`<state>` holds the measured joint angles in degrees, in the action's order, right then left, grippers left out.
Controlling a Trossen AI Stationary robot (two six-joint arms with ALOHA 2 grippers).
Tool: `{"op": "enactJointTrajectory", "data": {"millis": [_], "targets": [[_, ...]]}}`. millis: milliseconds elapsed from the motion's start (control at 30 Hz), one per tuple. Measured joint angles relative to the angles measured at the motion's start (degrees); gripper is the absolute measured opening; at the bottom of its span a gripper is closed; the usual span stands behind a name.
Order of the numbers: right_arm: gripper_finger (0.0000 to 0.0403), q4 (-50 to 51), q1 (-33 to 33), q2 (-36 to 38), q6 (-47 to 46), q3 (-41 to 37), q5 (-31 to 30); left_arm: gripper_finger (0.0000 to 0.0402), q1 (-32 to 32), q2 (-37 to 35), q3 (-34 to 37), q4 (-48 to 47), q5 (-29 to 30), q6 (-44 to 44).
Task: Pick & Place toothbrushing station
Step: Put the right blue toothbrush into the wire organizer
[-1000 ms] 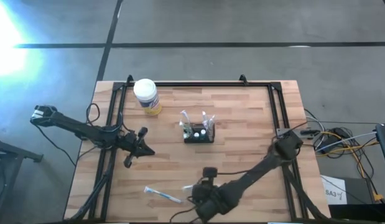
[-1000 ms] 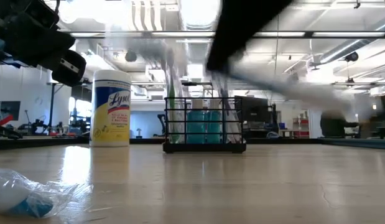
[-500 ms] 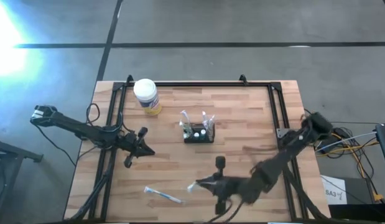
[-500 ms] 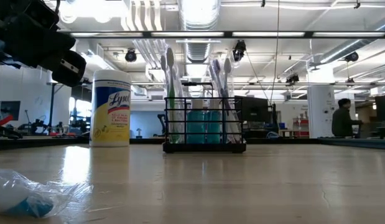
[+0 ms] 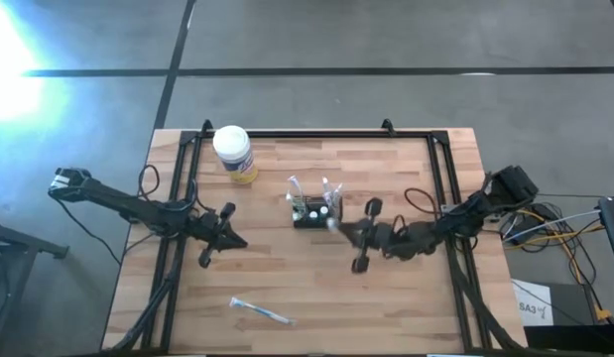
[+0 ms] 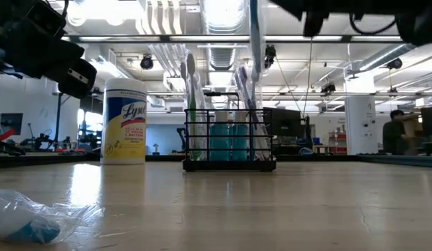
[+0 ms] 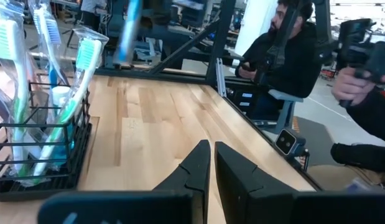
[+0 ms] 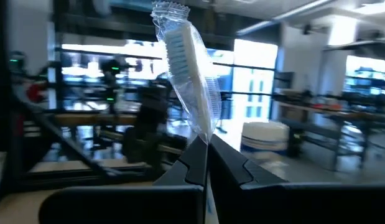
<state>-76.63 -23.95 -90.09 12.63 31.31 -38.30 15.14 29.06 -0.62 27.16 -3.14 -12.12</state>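
The toothbrushing station (image 5: pixel 316 211), a black wire holder with several toothbrushes standing in it, rests on the table's middle; it also shows in the low view (image 6: pixel 229 139) and the left wrist view (image 7: pixel 37 143). My right gripper (image 5: pixel 344 229) hovers just right of it, shut on a toothbrush in a clear wrapper (image 8: pixel 186 68). That toothbrush (image 6: pixel 254 42) shows above the station. A second wrapped toothbrush (image 5: pixel 259 311) lies near the front edge. My left gripper (image 5: pixel 237 241) waits at the left, shut, holding nothing. My right gripper pinches the wrapped toothbrush between its two fingers at the narrow part of the wrapper (image 8: pixel 203 138) below the bristle head. The fingers come about level from the table's right and lie across the brush. The brush stands roughly upright, clear of the table.
A yellow wipes jar with a white lid (image 5: pixel 234 152) stands at the far left of the table. A black frame rail (image 5: pixel 316 134) runs along the far edge and down both sides. People sit in the room beyond the table (image 7: pixel 292 56).
My right gripper has swung from the table's near edge up and toward the station, tipping from pointing down to about level. It has carried one wrapped toothbrush off the table with it. The other wrapped toothbrush has stayed where it lay.
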Motion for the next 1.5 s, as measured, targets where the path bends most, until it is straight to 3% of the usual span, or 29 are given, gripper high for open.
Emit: {"op": "enactJointTrajectory", "data": {"millis": [267,500,1000,1300,1500], "targets": [[0.0006,-3.0,5.4,-0.1,-1.1,-4.4,-4.6,0.0028,0.0,0.0,0.0,-0.2,1.5,0.4],[0.0008,-2.9,9.0,-0.1,1.6,-5.5,0.8,0.0028,0.0,0.0,0.0,-0.2,1.7,0.2],[0.0008,-3.4,10.8,-0.1,-4.1,-10.7,1.2,0.0028,0.0,0.0,0.0,-0.2,1.7,0.2],[0.0008,4.5,12.6,-0.1,-15.0,-12.2,0.7,0.0028,0.0,0.0,0.0,-0.2,1.7,0.1],[0.0008,11.2,12.6,-0.1,-17.4,-10.8,0.7,0.0028,0.0,0.0,0.0,-0.2,1.7,0.1]]}}
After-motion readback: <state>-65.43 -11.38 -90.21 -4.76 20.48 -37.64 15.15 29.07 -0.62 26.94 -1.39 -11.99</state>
